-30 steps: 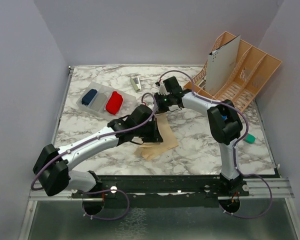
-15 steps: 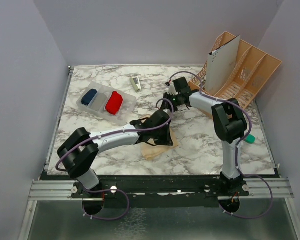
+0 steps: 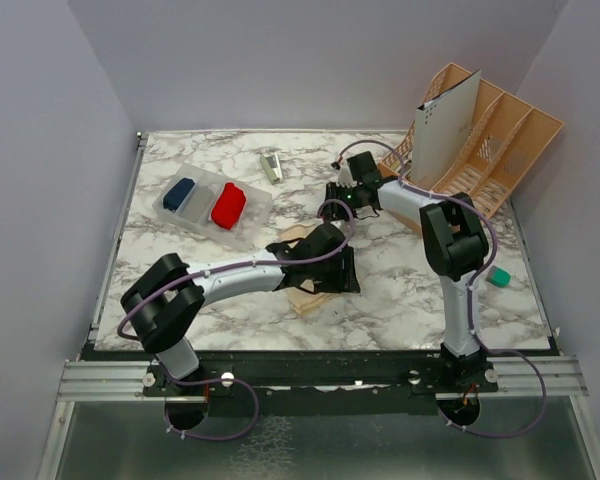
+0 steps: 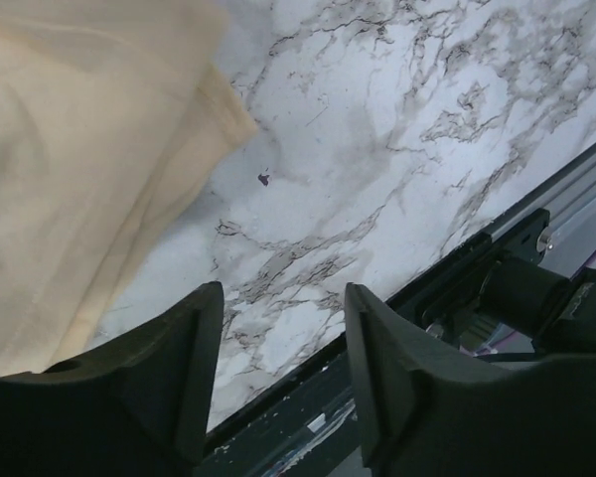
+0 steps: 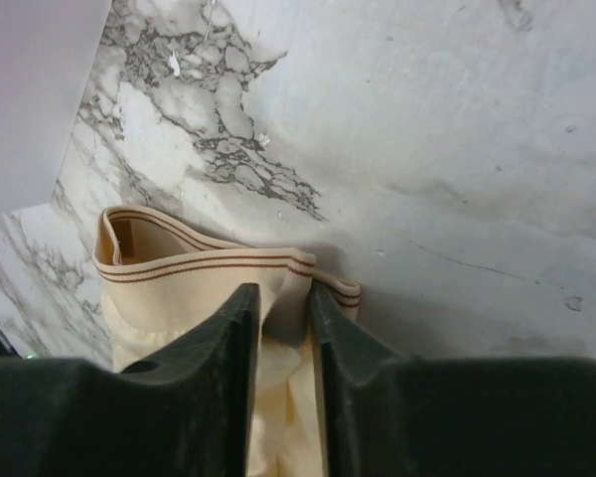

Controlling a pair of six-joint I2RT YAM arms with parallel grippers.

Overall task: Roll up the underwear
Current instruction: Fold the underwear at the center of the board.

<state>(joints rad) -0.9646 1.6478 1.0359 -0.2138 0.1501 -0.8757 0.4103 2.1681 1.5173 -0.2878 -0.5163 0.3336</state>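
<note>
A peach-beige underwear (image 3: pixel 307 298) lies at the middle of the marble table, mostly hidden under my left arm in the top view. My left gripper (image 3: pixel 342 278) sits just right of it, near the front edge. In the left wrist view the fingers (image 4: pixel 283 293) stand open over bare marble, with the cloth (image 4: pixel 79 149) up to the left. My right gripper (image 3: pixel 334 197) is at the garment's far end. There its jaws (image 5: pixel 284 293) are slightly open, and a fold of the striped waistband (image 5: pixel 189 263) stands between them.
A clear tray (image 3: pixel 195 170) at the back left holds a blue and a red rolled bundle (image 3: pixel 228 205). A peach rack (image 3: pixel 500 140) with a white card stands back right. A small white object (image 3: pixel 271 166) and a teal one (image 3: pixel 498 277) lie on the marble. The black front rail (image 4: pixel 497 268) is close.
My left arm swung right and toward the front edge, off the cloth, and its jaws opened. The right gripper shifted slightly right and its jaws eased apart on the waistband.
</note>
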